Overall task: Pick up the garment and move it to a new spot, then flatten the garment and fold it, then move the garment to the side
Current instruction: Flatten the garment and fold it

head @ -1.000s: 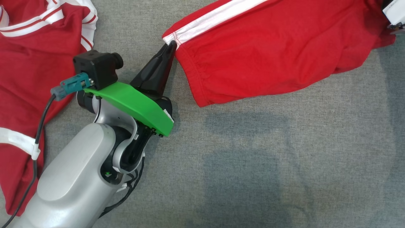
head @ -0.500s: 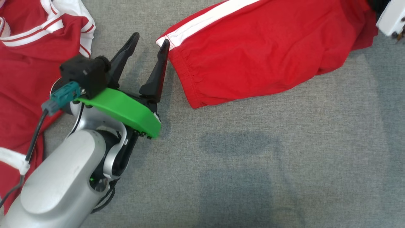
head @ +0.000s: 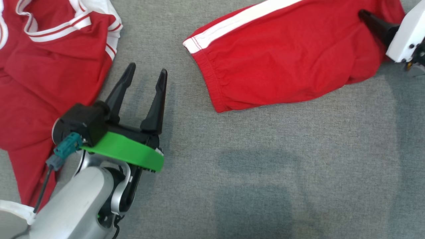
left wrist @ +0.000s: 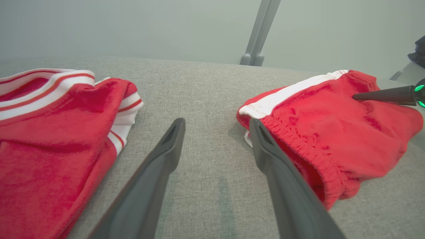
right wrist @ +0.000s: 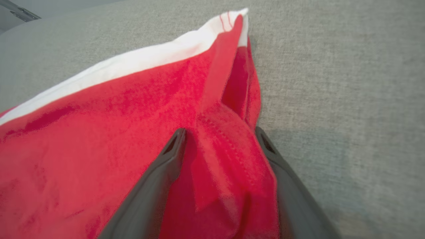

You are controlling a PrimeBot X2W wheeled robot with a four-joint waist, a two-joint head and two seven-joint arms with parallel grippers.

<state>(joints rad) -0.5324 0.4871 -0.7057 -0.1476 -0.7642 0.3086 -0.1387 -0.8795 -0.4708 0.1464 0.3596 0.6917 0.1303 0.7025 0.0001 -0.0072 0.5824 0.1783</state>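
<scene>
The garment (head: 282, 56) is red with a white side stripe and a gathered hem, and it lies spread at the upper right on the grey surface. My left gripper (head: 147, 74) is open, with bare grey cloth between its fingers, a short way left of the garment's striped corner (left wrist: 262, 108). In the left wrist view, my left gripper (left wrist: 216, 123) has its right finger close beside the hem. My right gripper (right wrist: 219, 132) is open at the garment's far right end, with a loose red fold lying between its spread fingers. One dark right finger (head: 375, 23) rests on the cloth.
A second red garment (head: 40, 66) with white and red striped trim lies crumpled at the left, beside my left arm. The grey fabric surface (head: 265, 166) stretches across the lower middle and right. A metal post (left wrist: 259, 33) stands beyond the far edge.
Both grippers have gone from shut to open. The left one let go of the garment's striped corner and drew back down and left. The head view has shifted too.
</scene>
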